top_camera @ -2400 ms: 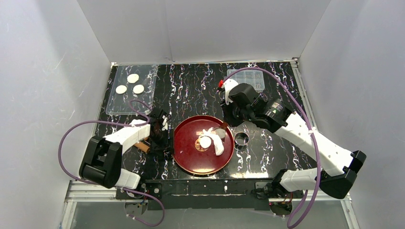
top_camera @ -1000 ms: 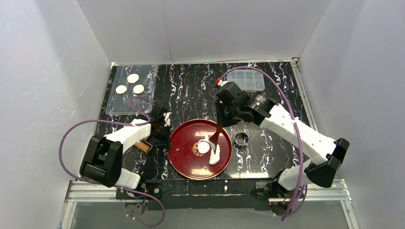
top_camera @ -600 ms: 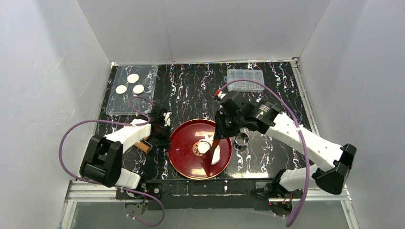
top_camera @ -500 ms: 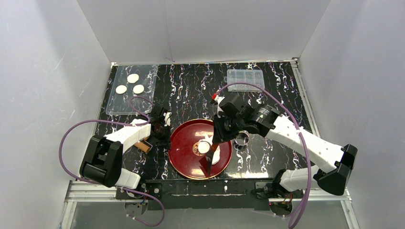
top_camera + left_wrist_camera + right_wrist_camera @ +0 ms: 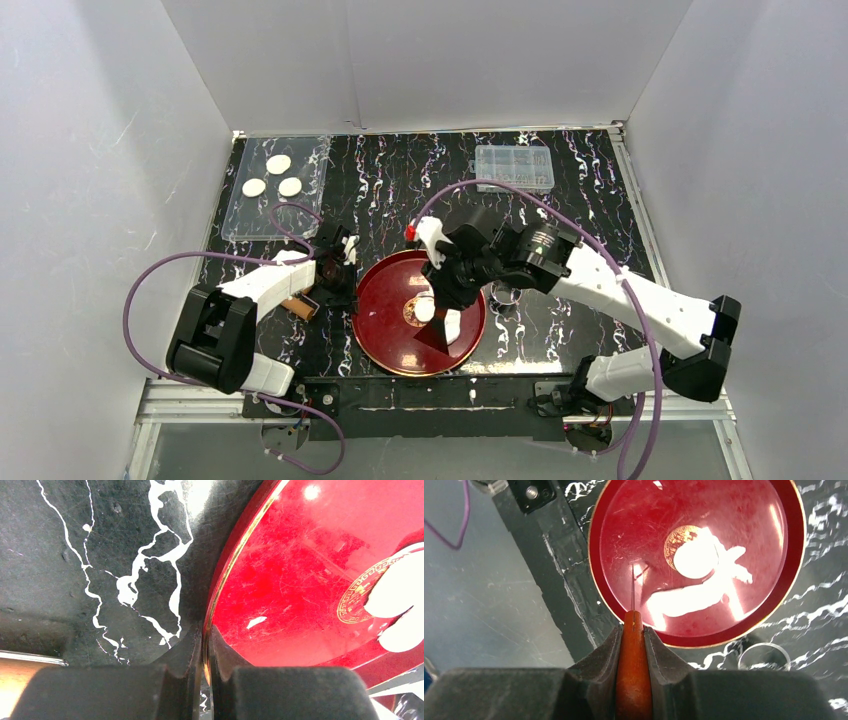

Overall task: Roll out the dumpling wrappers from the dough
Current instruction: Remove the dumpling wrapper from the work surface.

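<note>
Right gripper (image 5: 633, 630) is clamped on a red-brown wooden-handled, thin-bladed scraper (image 5: 633, 680), blade tip over the round red lacquered plate (image 5: 744, 510). Just beyond the tip, to its right, lies the ragged white dough strip (image 5: 689, 601), touching a round white dumpling wrapper (image 5: 695, 557) farther out. Left gripper (image 5: 205, 647) is closed on the plate's rim.

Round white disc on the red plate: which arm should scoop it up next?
Probably right. The right gripper grips the red-handled tool, its blade over the plate near the disc. The left gripper is shut on the plate's rim, so it seems busy steadying it.
</note>
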Controlling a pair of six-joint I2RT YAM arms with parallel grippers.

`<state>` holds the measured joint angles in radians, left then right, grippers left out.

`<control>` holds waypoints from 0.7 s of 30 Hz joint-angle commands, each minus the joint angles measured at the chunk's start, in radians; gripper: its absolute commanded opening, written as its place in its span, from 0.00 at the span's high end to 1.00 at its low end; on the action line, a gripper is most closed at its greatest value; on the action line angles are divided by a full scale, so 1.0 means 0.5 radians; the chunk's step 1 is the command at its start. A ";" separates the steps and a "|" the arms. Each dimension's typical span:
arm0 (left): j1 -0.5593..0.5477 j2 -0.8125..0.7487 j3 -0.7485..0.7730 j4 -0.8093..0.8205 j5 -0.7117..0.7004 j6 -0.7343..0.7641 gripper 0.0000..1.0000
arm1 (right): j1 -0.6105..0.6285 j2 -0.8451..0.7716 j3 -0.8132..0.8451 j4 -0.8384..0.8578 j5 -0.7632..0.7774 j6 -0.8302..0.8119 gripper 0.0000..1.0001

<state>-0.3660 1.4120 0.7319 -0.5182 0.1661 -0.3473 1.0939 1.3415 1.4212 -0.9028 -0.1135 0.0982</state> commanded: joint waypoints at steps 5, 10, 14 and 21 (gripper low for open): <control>-0.002 -0.056 -0.012 0.003 -0.102 0.053 1.00 | 0.070 -0.044 0.004 0.155 -0.142 -0.670 0.99; -0.004 -0.041 -0.008 0.002 -0.098 0.057 1.00 | 0.127 0.066 0.027 0.154 -0.227 -0.782 0.99; -0.001 -0.056 -0.018 0.005 -0.096 0.052 1.00 | 0.157 0.139 0.053 0.092 -0.248 -0.815 0.99; -0.004 -0.051 -0.027 0.018 -0.100 0.047 1.00 | 0.185 0.166 -0.074 0.162 -0.055 -0.851 0.99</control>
<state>-0.3660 1.4120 0.7307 -0.5137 0.1646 -0.3473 1.1797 1.4410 1.4078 -0.8665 -0.1944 -0.2943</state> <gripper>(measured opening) 0.032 0.251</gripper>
